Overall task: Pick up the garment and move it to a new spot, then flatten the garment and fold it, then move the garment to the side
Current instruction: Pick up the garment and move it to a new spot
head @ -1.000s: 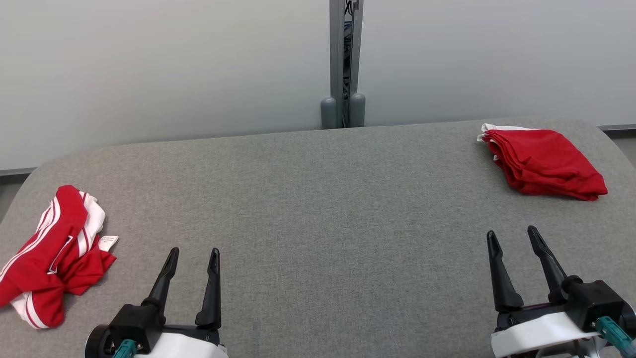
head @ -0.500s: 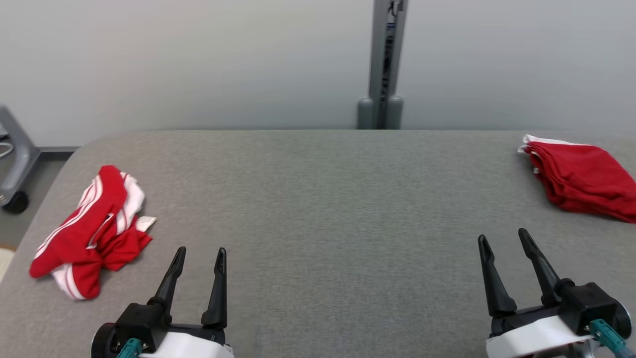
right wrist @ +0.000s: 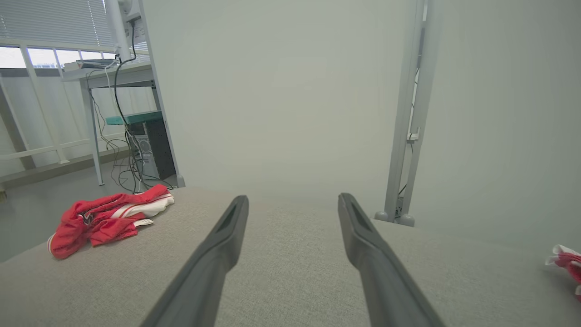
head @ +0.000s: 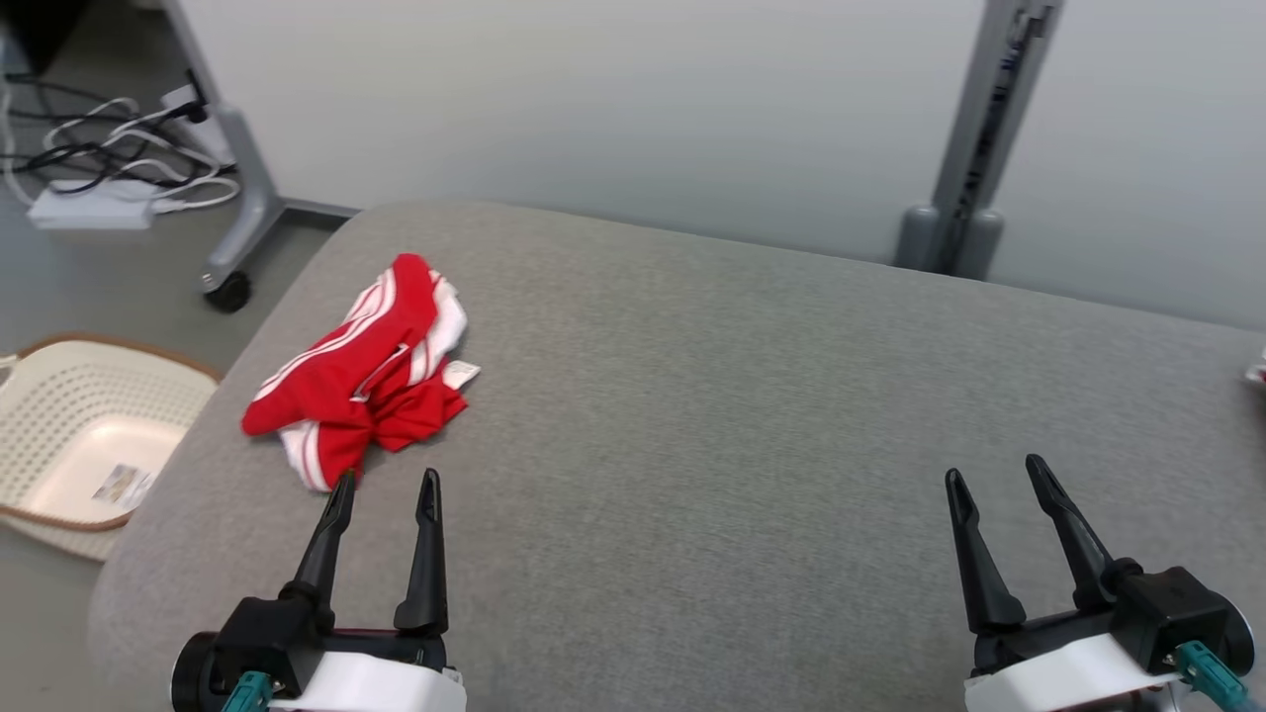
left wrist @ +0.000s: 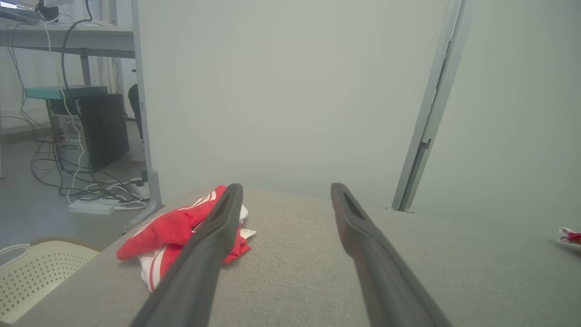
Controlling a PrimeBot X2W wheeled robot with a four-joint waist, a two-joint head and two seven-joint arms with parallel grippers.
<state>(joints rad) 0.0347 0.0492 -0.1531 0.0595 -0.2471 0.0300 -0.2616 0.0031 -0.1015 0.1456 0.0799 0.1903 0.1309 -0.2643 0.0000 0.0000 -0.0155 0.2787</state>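
Crumpled red-and-white striped fabric garment [head: 361,381] lay bunched near the left edge of the grey fabric-covered table [head: 752,396]. Its long axis ran diagonally from near-left to far-right, with a white tag [head: 461,373] at its right side. On the floor to the left sat a cream perforated plastic basket [head: 59,396] holding one small printed slip [head: 121,483]. Left gripper [head: 386,482] and right gripper [head: 994,470] stood spread and empty, the left just short of the garment's near end.
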